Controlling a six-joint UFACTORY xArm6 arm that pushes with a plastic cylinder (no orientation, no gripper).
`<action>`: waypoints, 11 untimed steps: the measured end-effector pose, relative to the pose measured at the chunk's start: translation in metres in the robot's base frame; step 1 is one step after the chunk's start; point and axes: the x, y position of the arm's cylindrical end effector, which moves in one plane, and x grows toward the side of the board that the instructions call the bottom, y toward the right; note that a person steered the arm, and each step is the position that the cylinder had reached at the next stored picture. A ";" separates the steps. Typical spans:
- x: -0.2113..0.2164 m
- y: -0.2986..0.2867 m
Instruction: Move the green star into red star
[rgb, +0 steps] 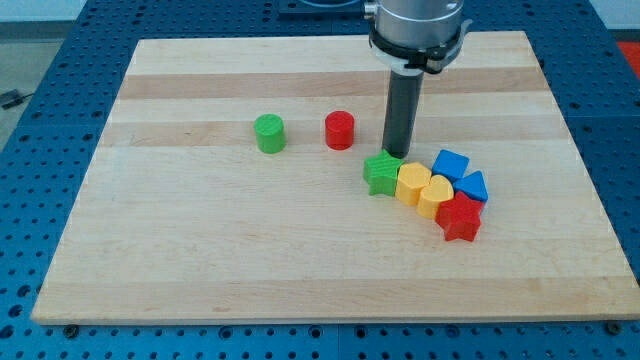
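Your tip (398, 155) sits just behind the green star (382, 173), holding nothing. The red star (461, 218) lies right, past two yellow blocks (423, 188).

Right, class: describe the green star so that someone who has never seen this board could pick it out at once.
Start at the wooden board and find the cluster of blocks towards the view's right. The green star is the cluster's leftmost piece, touching a yellow block, with my tip just behind it. It is the only green piece in the cluster; the green cylinder stands alone further left.
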 end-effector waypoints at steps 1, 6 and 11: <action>-0.007 0.007; 0.071 -0.074; 0.066 -0.218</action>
